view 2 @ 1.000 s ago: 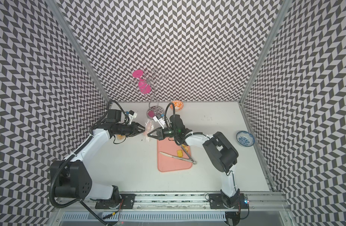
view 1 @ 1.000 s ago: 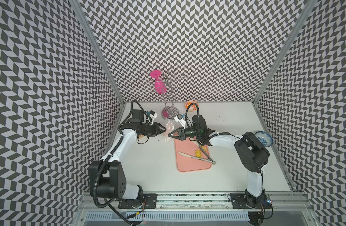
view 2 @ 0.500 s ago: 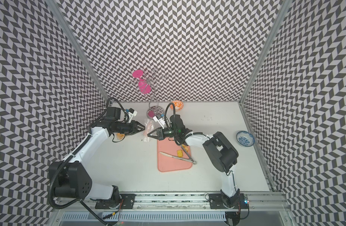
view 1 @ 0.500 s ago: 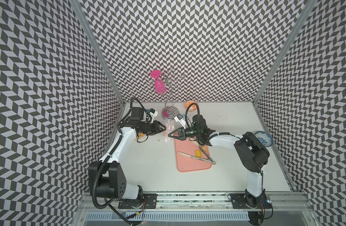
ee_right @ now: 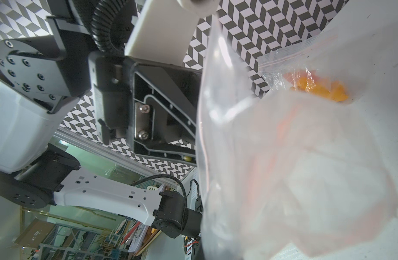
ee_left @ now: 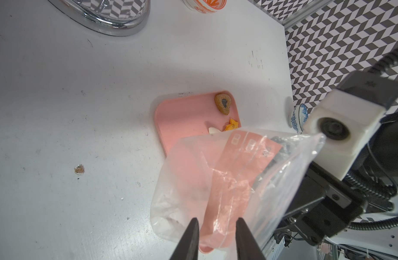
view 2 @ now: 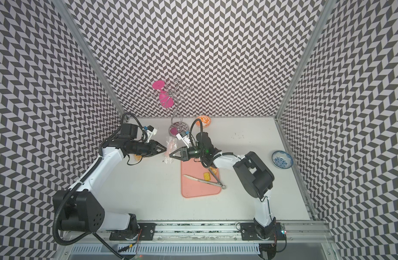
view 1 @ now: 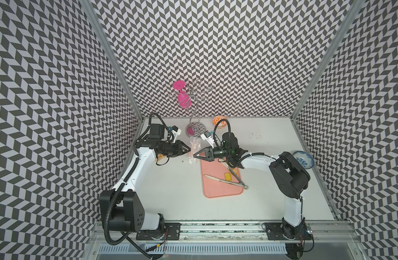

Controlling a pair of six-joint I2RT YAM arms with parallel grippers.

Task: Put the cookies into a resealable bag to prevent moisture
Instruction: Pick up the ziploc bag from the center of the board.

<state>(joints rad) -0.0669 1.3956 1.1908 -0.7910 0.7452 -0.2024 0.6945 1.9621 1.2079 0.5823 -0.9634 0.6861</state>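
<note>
The left gripper (ee_left: 216,236) has its jaws partly apart, with the edge of the bag (ee_left: 216,175) between the tips. I can't tell whether either tip touches the film. Under that arm a second small bag (ee_right: 283,60) with orange pieces in it lies on the table (view 1: 171,191). The right gripper (view 1: 194,155) is pinched together on the first bag and holds it up off the table. That bag looks empty.

The cookies are to its right on the tray (view 1: 222,191): a square cookie (view 1: 227,176) by the tongs (view 1: 225,181), and a brown heart (ee_left: 223,105) and an orange cookie (ee_left: 232,125) near the rim.

The film is thin and slick. If the left jaws close on both layers, I'd expect the mouth to stay closed. A hard pull could slide the bag out of the right pinch and drop it. The stand (view 1: 194,131) is just behind, and a wide swing might knock it.

The table is white and scuffed, with specks and a crumb (ee_left: 79,169). An orange bowl (view 1: 219,119) sits at the back and a blue bowl (view 1: 303,159) far right. Chevron walls (view 1: 58,90) close in three sides.
</note>
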